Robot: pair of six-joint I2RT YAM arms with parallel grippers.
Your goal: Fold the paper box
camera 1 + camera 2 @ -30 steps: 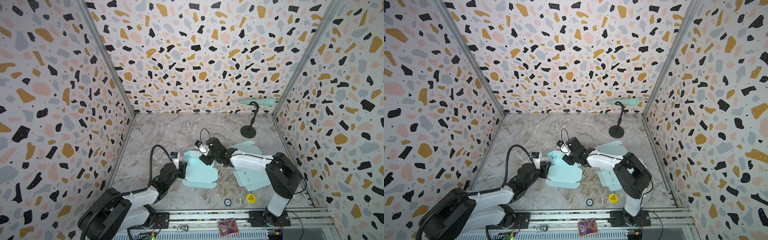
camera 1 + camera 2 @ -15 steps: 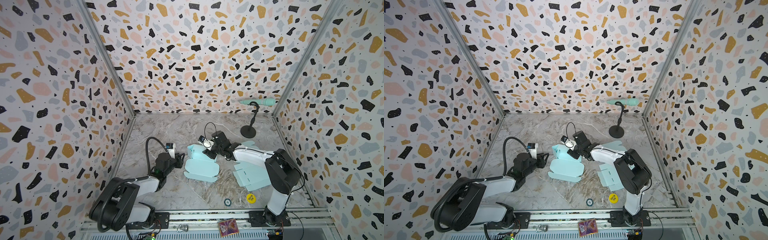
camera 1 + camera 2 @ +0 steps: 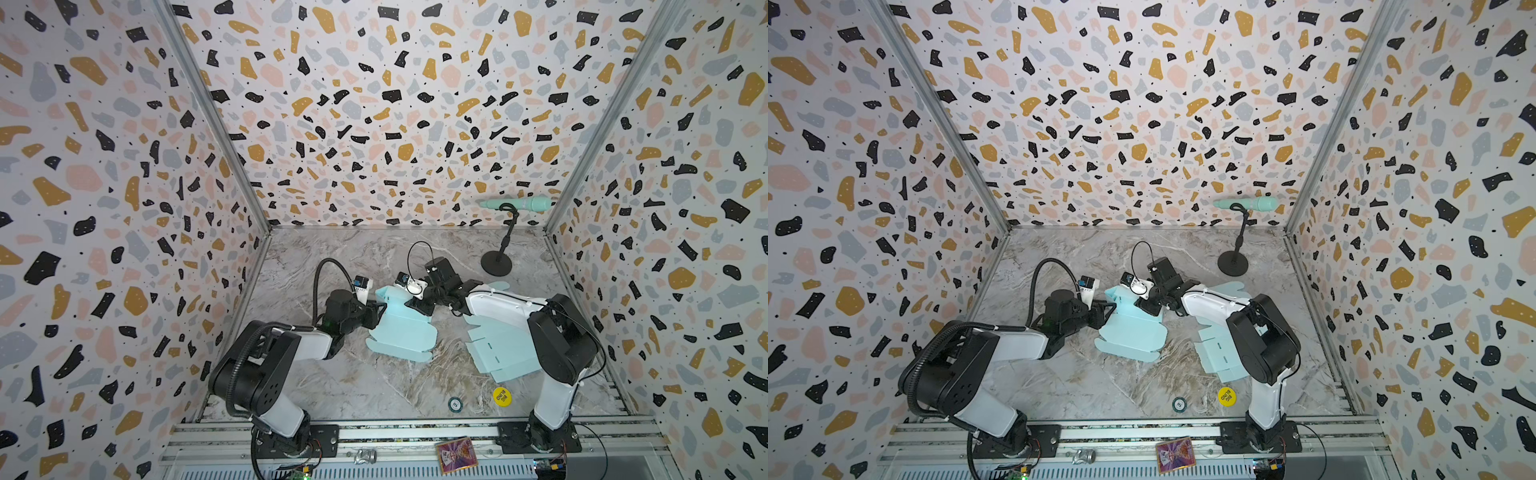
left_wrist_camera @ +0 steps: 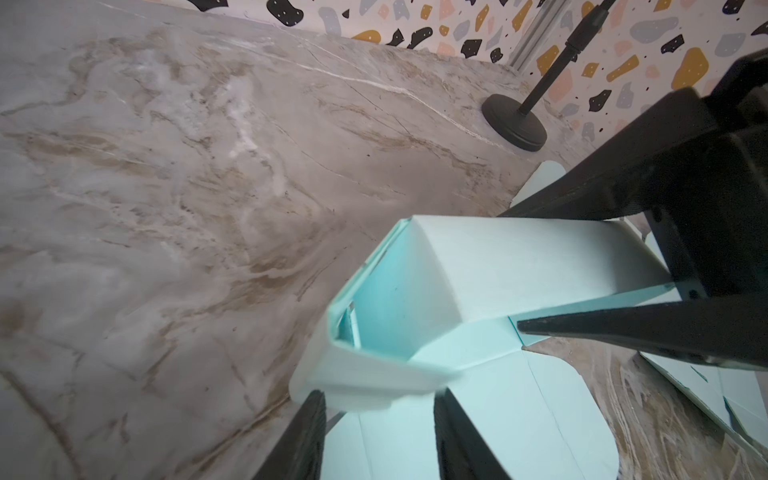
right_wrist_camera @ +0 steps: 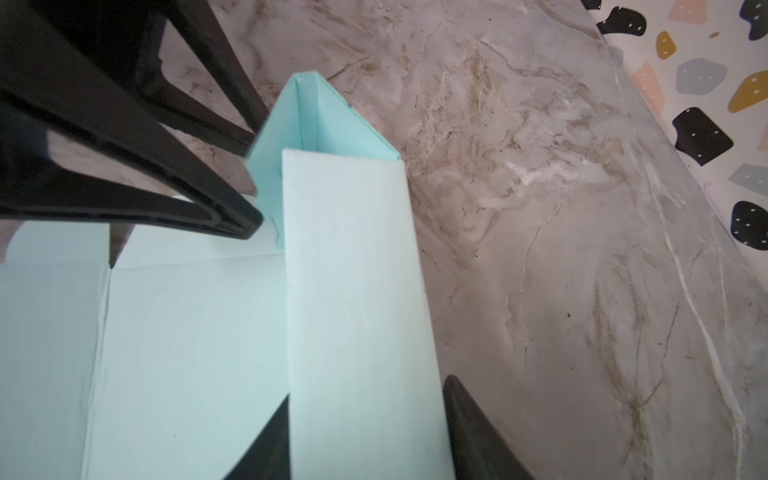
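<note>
On the marble desk [image 3: 374, 257] the left arm [image 3: 307, 345] and right arm [image 3: 498, 307] reach low to the half-folded paper box [image 3: 399, 332] at mid-desk. A second ago the box lay nearer the front. Only the wrist views show the right fingers [image 5: 469, 428] gripping its raised wall. The left fingers [image 4: 303, 436] straddle the end wall; whether they are clamped I cannot tell.

Quick headcount: 2 robot arms [image 3: 270, 361], 1 half-folded paper box [image 3: 401, 332], 1 pile of flat blanks [image 3: 498, 353] (can't count the sheets), 1 mic stand [image 3: 496, 264], 1 microphone [image 3: 519, 203], 1 yellow chip [image 3: 502, 396], 1 dark chip [image 3: 455, 404], 1 card [image 3: 456, 455], 1 foil scrap [image 3: 365, 456].
</note>
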